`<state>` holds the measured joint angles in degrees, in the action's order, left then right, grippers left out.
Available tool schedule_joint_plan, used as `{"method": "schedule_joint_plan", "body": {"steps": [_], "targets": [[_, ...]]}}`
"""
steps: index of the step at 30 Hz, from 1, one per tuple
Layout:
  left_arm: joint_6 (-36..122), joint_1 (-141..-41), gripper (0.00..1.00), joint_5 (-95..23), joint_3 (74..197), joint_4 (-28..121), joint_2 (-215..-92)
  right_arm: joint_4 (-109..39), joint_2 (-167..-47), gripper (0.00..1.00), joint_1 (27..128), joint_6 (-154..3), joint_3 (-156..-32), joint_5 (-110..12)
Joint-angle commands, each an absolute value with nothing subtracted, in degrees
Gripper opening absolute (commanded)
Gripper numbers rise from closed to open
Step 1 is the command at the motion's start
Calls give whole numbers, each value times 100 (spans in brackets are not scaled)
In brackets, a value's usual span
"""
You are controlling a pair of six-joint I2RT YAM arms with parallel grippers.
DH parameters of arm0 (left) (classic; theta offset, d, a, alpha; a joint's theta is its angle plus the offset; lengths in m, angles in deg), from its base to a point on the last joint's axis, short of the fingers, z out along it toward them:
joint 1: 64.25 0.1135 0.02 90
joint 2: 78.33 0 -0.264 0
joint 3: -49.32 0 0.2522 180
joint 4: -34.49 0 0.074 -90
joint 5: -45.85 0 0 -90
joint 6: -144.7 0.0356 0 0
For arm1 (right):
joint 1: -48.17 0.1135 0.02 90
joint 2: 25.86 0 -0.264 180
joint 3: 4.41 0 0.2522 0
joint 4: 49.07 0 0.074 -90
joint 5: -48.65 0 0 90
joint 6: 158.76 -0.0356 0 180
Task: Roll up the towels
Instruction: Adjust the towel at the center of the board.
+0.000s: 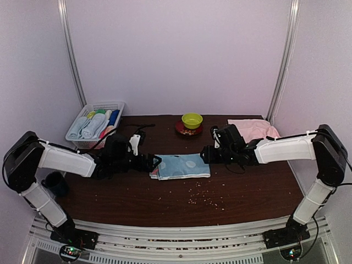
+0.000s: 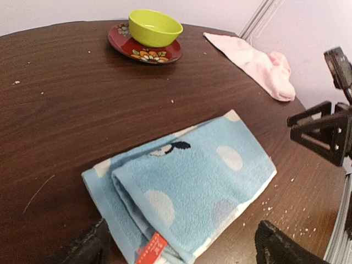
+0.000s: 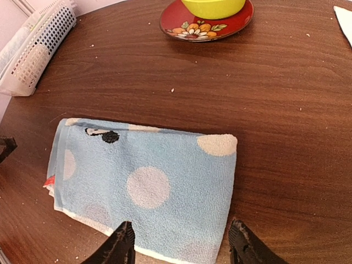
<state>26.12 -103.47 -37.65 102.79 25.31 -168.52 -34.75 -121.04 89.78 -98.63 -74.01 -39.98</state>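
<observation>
A light blue towel with white dots [image 1: 181, 166] lies folded flat mid-table, a red tag at its left end [image 2: 151, 248]. My left gripper [image 1: 155, 163] stands open at that left end, its fingers either side of the towel's edge [image 2: 181, 165] without pinching it. My right gripper [image 1: 204, 154] is open just off the right end, the towel [image 3: 148, 181] lying between and ahead of its fingertips [image 3: 124, 242]. A pale pink towel [image 1: 252, 130] lies crumpled at the back right, also in the left wrist view [image 2: 256, 65].
A white mesh basket [image 1: 93, 125] with several rolled towels sits at the back left. A yellow-green bowl [image 1: 192, 120] rests on a red floral plate [image 1: 188, 131] at the back centre. Crumbs are scattered near the table's front. A dark cup [image 1: 55, 183] is beside the left arm.
</observation>
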Motion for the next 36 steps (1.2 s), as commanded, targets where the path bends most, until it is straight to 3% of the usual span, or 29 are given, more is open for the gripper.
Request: {"method": "schedule_joint_plan", "body": {"steps": [1,13,36], "targets": [[1807,-10010,92,-2629,10659,1603,-17454,-3486,-11870,59,8984,-9830,-7262,-3788],[1039,-9644,77,-1807,10881,532,-18681,-3631,-11610,59,8984,-9834,-6978,-3739],[1315,-9658,81,-2230,11264,1915,-18915,-3798,-12250,61,9001,-9947,-7139,-3907]]}}
